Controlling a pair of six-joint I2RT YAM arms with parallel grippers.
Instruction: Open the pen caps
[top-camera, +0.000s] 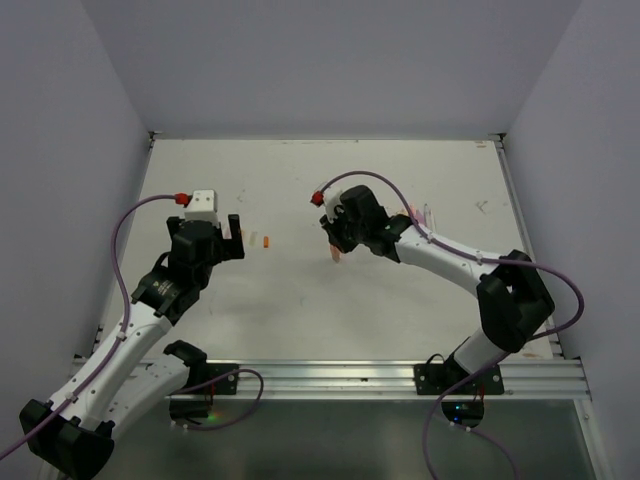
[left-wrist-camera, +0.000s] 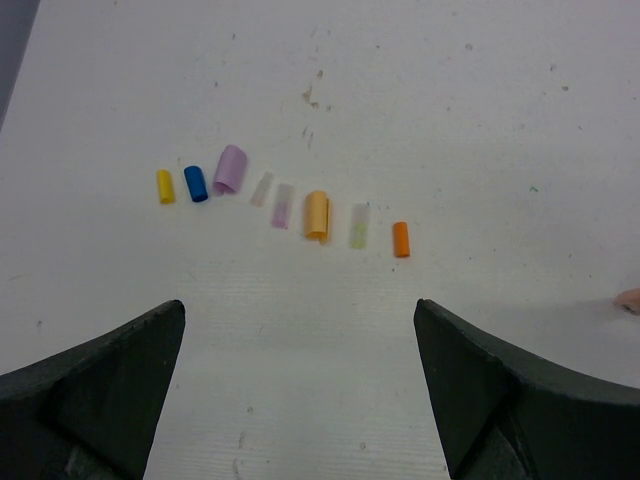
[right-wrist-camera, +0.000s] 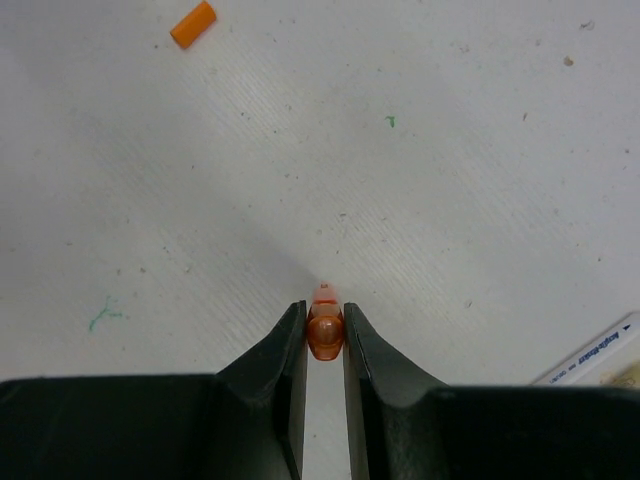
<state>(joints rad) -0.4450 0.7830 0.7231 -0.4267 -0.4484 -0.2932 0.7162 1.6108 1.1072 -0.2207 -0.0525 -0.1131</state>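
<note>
Several loose pen caps lie in a row on the table: yellow (left-wrist-camera: 165, 186), blue (left-wrist-camera: 196, 183), lilac (left-wrist-camera: 229, 169), two pale clear ones, a light orange one (left-wrist-camera: 316, 214), a pale green one (left-wrist-camera: 359, 225) and a small orange cap (left-wrist-camera: 401, 239) (right-wrist-camera: 193, 24). My left gripper (left-wrist-camera: 300, 310) (top-camera: 232, 240) hangs open just short of the row, holding nothing. My right gripper (right-wrist-camera: 325, 315) (top-camera: 335, 250) is shut on an orange pen (right-wrist-camera: 325, 332), seen end-on, its far end pointing down at the table. The pen shows below the fingers in the top view (top-camera: 336, 257).
A white pen (right-wrist-camera: 600, 350) lies at the right, and several pens (top-camera: 425, 215) rest beyond the right arm. Grey walls enclose the white table (top-camera: 300, 310) on three sides. An aluminium rail (top-camera: 380, 378) runs along the near edge.
</note>
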